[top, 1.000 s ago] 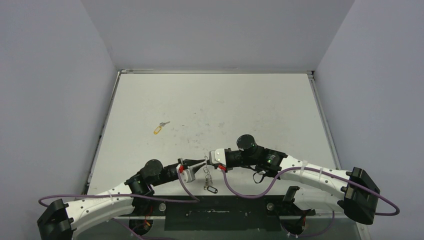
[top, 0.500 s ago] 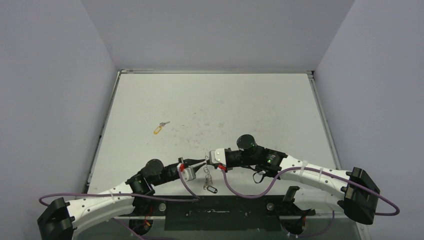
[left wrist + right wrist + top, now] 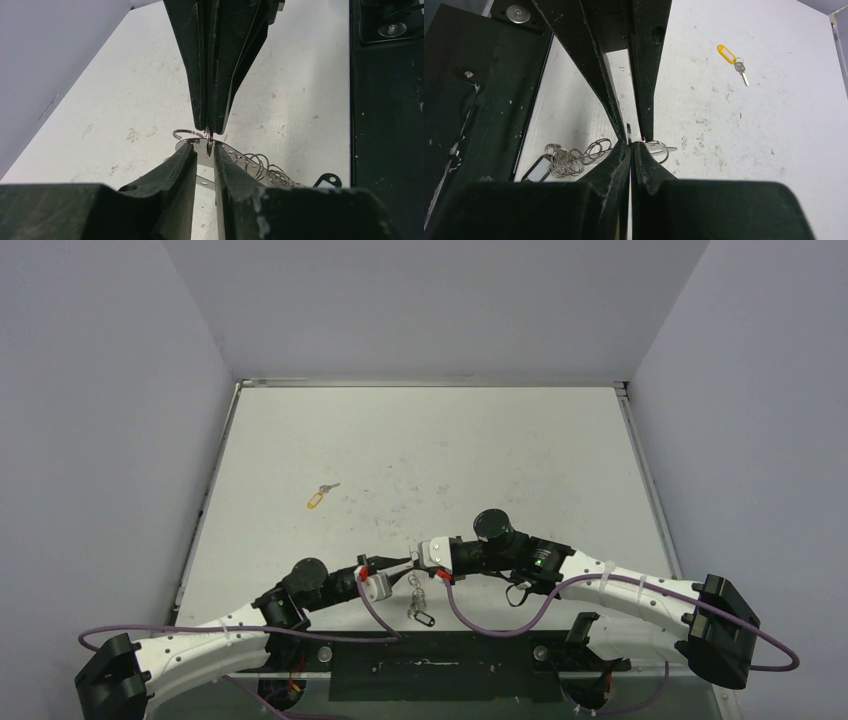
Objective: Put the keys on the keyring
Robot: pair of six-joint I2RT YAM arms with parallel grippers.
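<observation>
Both grippers meet tip to tip near the table's front. My right gripper [image 3: 420, 558] [image 3: 630, 145] is shut on a thin small ring standing edge-on, which seems to belong to the keyring [image 3: 231, 150] [image 3: 659, 145], a flat silver loop. My left gripper [image 3: 405, 563] [image 3: 205, 149] stands narrowly open, one finger on each side of that ring. A chain of small rings [image 3: 266, 170] [image 3: 569, 157] trails off to a black-headed piece [image 3: 422, 619] [image 3: 536, 169]. A silver key with a yellow tag [image 3: 318, 497] [image 3: 731, 56] lies apart on the table, far left.
The black base plate [image 3: 430, 665] and the table's front edge run just in front of the hanging chain. Grey walls close in the white, scuffed table [image 3: 480, 460] on three sides.
My left jaws have spread a little around the ring. Both arms and the keyring stay almost where they were.
</observation>
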